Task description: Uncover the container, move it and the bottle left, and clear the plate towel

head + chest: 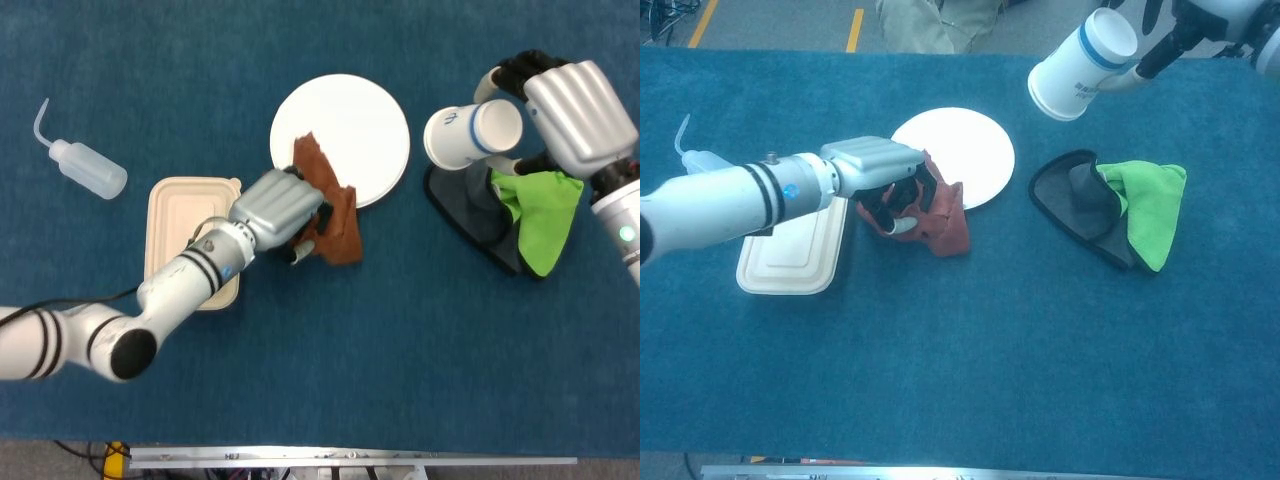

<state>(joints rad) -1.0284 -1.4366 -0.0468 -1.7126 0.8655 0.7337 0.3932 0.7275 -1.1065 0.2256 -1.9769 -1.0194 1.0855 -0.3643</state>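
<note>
Left hand [278,205]: fingers curled around the rust-red towel [330,215], gripping a bunched part of it, just off the near-left rim of the plate.

Towel: mostly on the blue table cover [400,350] now; one corner laps over the plate's near-left edge in the head view, while the rest droops below the hand onto the cloth.

Plate [350,125]: round, white, pretty much bare apart from that corner. Sits mid-table, between the container and the green cloth pile.

Right hand [575,110]: wrapped around a white cup with a blue band [470,132], holding it up off the table and tipped sideways, mouth facing left. It hangs over the far edge of the cloth pile.

Cloth pile: green cloth [540,215] lying on a dark grey one [475,215], right of the plate, only slightly apart from it.

Container [190,235]: cream takeaway box with its lid on, left of the plate, the left forearm crossing over its right side.

Bottle [85,165]: clear squeeze bottle with a bent nozzle, lying on its side at far left, apart from the container.

Open room: wide bare stretch of cover along the whole near side, plus a narrow gap between plate and cloth pile.
</note>
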